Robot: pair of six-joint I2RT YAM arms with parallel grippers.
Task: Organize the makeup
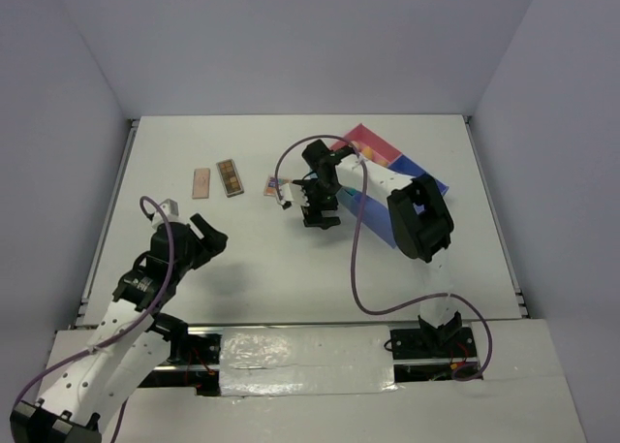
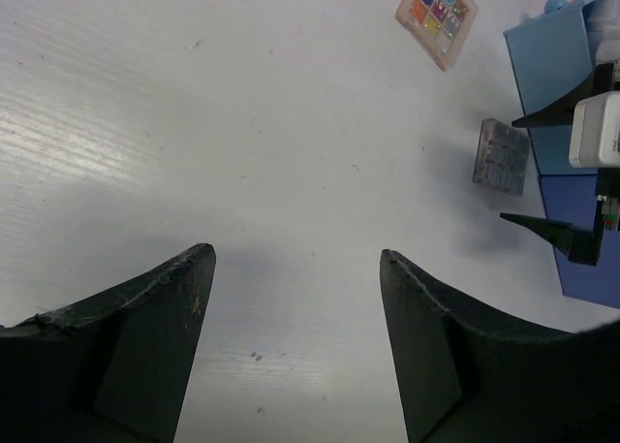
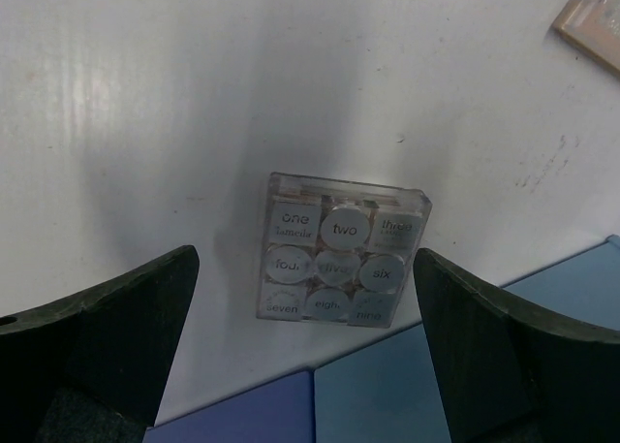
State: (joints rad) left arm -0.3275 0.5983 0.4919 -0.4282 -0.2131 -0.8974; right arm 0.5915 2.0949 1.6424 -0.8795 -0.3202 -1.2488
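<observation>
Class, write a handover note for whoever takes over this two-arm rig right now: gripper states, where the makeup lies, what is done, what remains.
Left gripper: open, empty, over bare table.
Right gripper: open, a finger on either side of the grey clear-lidded nine-pan palette, not closed on it.
The grey palette lies flat beside the pink-and-blue compartmented tray. The peach flat palette, brown flat palette and multicoloured square palette lie on the table to its left.
Done: no palette seen in the tray, though the arm hides much of it.
Left: grasp the grey palette, then tray all four.
</observation>
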